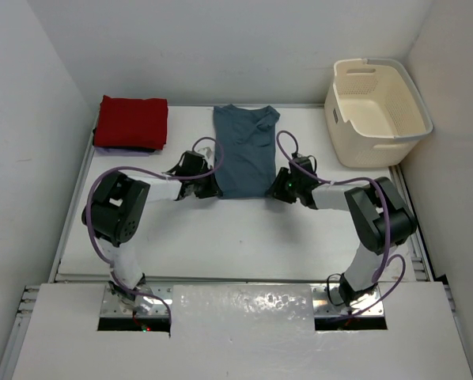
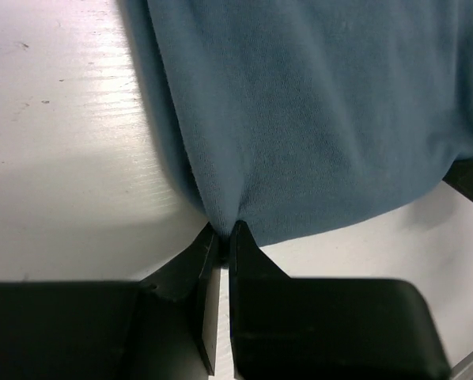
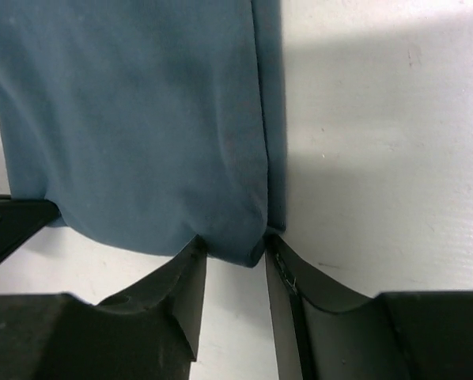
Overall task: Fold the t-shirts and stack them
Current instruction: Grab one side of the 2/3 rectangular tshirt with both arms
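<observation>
Soft teal blue cloth t-shirt (image 1: 244,150) lies flat, folded narrow, mid-way across the white desk (image 1: 244,237). Left gripper (image 2: 225,231): jaws pinched tight on the near left hem corner. Right gripper (image 3: 232,244) straddles the near right corner, jaws partly apart, tips brushing cloth. Folded red cloth t-shirt (image 1: 131,121) sits far left.

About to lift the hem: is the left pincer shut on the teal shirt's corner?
Yes, in the left wrist view the left pincer has its fingers pressed together on the near corner of the teal shirt.
</observation>
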`<state>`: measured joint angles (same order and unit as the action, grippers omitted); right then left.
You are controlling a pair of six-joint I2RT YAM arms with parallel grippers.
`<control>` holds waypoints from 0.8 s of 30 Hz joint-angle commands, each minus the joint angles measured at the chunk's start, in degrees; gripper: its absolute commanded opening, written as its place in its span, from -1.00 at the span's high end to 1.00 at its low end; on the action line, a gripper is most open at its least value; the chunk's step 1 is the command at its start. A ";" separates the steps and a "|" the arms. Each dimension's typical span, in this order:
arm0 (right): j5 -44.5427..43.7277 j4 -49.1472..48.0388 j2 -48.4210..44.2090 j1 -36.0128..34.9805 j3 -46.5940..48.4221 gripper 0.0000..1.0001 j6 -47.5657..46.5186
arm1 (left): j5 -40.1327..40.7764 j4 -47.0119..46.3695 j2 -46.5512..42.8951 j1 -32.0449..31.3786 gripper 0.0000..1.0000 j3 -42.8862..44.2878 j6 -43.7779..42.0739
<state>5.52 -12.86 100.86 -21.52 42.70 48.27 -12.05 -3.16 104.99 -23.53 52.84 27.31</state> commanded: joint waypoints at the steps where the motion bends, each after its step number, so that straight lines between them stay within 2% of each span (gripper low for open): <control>1: -2.79 0.73 2.41 -0.02 0.10 0.29 0.60 | 1.24 2.19 1.27 -0.47 1.00 0.33 -0.94; 3: -3.23 1.00 2.50 -0.02 0.02 0.30 0.77 | 1.68 2.19 0.83 -0.38 1.00 -0.01 -1.12; 7: -4.37 0.38 1.89 -0.02 -0.95 0.47 0.34 | 1.77 1.93 -0.05 -0.47 1.00 -0.72 -1.21; 9: -4.55 0.56 1.97 -0.02 -0.77 1.00 -0.98 | 1.77 1.84 -0.22 -0.47 1.00 -1.07 -1.29; 13: -2.98 0.74 0.57 -0.10 -1.56 1.00 -4.76 | 0.63 1.93 -2.50 -0.55 1.00 -1.42 -1.29; 16: -0.42 0.03 -4.51 -0.63 -5.42 1.00 -7.48 | 1.76 2.98 -6.98 -1.78 1.00 -3.70 -1.03; 19: -0.16 3.71 -12.77 -3.26 -10.78 1.00 -11.08 | 3.69 6.93 -13.39 -5.38 1.00 -6.69 -0.25; 24: -2.87 13.64 -29.82 -9.05 -17.11 1.00 -11.01 | 6.52 14.03 -26.48 -10.47 1.00 -11.96 3.70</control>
<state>5.10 -5.78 78.81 -28.05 27.40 39.33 -8.38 5.78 85.41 -32.40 42.74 28.38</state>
